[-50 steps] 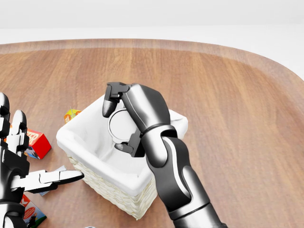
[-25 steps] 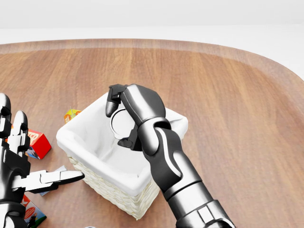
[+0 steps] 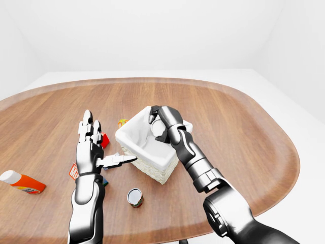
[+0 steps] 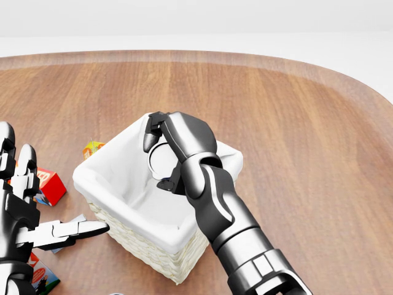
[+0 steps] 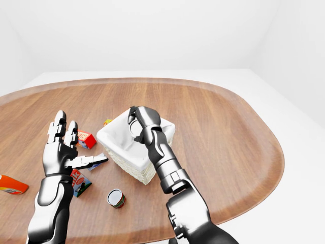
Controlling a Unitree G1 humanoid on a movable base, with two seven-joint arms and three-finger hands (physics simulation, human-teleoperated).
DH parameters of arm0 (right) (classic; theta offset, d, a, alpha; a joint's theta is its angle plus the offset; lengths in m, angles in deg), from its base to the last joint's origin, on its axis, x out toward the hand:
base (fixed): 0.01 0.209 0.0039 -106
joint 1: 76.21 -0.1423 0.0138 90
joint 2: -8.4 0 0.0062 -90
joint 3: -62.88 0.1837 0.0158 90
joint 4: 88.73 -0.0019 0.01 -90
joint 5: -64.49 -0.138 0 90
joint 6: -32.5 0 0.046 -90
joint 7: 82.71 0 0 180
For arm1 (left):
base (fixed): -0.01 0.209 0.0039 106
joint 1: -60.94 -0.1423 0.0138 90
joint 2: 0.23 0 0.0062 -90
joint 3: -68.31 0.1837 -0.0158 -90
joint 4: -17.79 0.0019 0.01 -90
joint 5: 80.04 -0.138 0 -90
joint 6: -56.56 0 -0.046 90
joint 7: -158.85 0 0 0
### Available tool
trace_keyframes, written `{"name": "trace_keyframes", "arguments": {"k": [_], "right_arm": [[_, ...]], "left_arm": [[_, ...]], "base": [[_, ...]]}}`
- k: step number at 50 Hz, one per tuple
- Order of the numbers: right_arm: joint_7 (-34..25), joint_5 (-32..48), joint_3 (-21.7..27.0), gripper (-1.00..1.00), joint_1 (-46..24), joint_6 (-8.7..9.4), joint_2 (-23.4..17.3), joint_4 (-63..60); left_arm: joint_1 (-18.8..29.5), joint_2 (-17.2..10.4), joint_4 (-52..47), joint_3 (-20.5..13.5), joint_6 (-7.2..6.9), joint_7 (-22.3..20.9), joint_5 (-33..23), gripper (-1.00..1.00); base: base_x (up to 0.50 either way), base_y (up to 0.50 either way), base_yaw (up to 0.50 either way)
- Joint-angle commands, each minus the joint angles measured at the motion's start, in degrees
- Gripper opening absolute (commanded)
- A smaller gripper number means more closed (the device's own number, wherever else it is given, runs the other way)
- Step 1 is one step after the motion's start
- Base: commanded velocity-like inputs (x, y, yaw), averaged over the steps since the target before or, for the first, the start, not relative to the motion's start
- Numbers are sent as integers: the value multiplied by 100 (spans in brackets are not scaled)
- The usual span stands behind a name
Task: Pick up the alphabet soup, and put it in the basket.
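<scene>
Head view: the alphabet soup [image 4: 161,162] is gripped by the right hand [image 4: 164,158], fingers curled round it, inside the white-lined basket [image 4: 129,236]. Left-eye view: the left hand [image 3: 94,147] is held released, fingers spread, beside the basket. Right-eye view: another can [image 5: 116,198] is seen on the counter [image 5: 223,137].

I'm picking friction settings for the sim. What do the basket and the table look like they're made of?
The basket looks like pale woven wicker, its side ribbed in rows, lined with matte white cloth that folds over the rim. The table looks like satin-finished wood: brown planks with lengthwise grain and a lighter rounded edge. Both are renders, so this is appearance only.
</scene>
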Motion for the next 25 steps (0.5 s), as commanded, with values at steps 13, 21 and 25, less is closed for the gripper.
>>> {"name": "trace_keyframes", "arguments": {"k": [13, 21, 25], "right_arm": [[204, -102, 10, 6, -96, 0, 18, 143], [193, -92, 14, 100, -90, 0, 14, 196], [217, -90, 17, 100, -96, 0, 10, 248]], "left_arm": [[1, -2, -1, -3, 0, 1, 4, 100], [-8, 6, -11, 11, 0, 4, -11, 100], [-16, 7, -28, 16, 0, 7, -16, 100]], "base": [[0, 0, 0], [0, 0, 0], [0, 0, 0]]}}
